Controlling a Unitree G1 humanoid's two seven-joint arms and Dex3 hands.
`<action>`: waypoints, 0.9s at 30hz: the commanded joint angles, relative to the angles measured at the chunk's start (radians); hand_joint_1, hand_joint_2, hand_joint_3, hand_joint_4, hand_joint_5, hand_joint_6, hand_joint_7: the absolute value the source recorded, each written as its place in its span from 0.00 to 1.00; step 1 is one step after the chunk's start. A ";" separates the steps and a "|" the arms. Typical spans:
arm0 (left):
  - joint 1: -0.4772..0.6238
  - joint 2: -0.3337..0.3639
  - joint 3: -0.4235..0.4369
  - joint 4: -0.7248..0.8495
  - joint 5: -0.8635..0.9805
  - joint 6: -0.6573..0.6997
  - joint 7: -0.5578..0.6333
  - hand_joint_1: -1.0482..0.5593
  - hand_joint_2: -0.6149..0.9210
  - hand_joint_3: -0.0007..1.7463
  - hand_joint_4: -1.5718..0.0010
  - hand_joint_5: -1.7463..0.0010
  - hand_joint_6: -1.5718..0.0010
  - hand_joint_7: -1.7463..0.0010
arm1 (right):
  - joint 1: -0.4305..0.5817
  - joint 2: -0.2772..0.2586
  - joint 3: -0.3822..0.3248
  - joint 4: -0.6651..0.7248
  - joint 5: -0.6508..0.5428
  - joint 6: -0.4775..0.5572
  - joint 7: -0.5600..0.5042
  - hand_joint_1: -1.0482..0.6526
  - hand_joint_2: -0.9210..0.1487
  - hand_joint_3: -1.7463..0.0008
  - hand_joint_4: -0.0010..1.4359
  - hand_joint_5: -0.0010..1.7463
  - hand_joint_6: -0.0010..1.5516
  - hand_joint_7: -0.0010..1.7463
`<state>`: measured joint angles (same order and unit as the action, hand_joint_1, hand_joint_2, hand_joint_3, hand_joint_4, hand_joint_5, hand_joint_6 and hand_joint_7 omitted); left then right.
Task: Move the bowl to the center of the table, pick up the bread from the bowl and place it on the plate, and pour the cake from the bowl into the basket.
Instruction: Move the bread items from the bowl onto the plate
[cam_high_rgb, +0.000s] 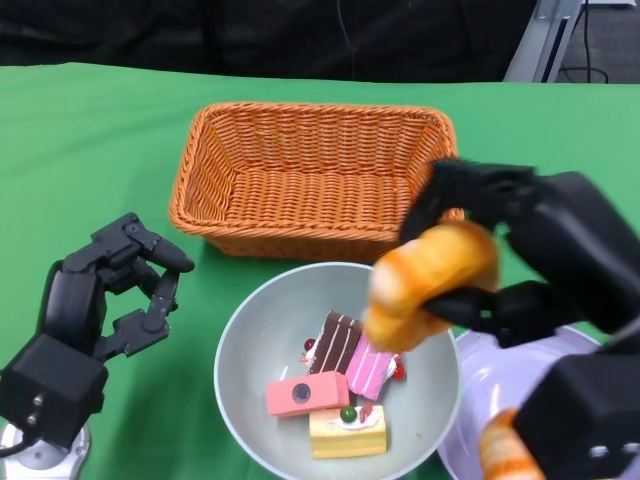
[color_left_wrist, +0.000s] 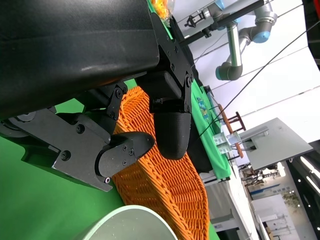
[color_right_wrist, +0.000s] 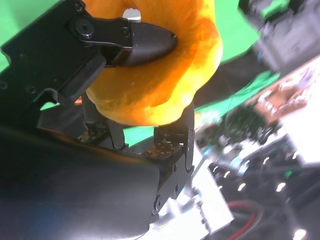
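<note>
Bread (cam_high_rgb: 432, 283) sits gripped in the right hand (cam_high_rgb: 520, 255), held above the bowl (cam_high_rgb: 245, 330) at its rim nearest the plate (cam_high_rgb: 490, 385). The plate lies just beside the bowl on the robot's right, partly hidden under that arm — so the coming move looks like a short carry to that side and down. The bread's long axis runs roughly across the table. Cake pieces (cam_high_rgb: 335, 385) remain in the bowl, with the basket (cam_high_rgb: 310, 180) just behind it. The left hand (cam_high_rgb: 110, 300) hovers beside the bowl, fingers nearly closed, holding nothing. The right wrist view shows fingers (color_right_wrist: 145, 40) pressed onto the bread from opposite sides (the head view hides the far ones).
</note>
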<state>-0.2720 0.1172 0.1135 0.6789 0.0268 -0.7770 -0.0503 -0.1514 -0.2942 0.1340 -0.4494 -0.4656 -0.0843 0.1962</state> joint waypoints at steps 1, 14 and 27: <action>-0.011 0.024 0.008 0.018 -0.017 -0.008 -0.012 0.60 0.84 0.51 0.54 0.03 0.55 0.24 | 0.083 -0.011 -0.109 -0.046 0.086 0.043 0.003 0.56 0.47 0.26 0.59 1.00 0.45 0.87; -0.063 0.053 0.035 0.119 -0.052 -0.035 -0.034 0.61 0.85 0.50 0.52 0.04 0.53 0.27 | 0.290 0.028 -0.348 -0.104 0.335 0.297 0.012 0.62 0.38 0.26 0.55 1.00 0.37 0.97; -0.075 0.060 0.043 0.149 -0.065 -0.051 -0.050 0.60 0.86 0.47 0.53 0.04 0.54 0.25 | 0.282 0.009 -0.314 0.060 0.360 0.612 0.027 0.63 0.27 0.40 0.49 1.00 0.37 0.94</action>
<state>-0.3457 0.1603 0.1479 0.8338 -0.0181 -0.8193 -0.0902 0.1498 -0.2757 -0.1845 -0.4019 -0.1109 0.4927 0.2199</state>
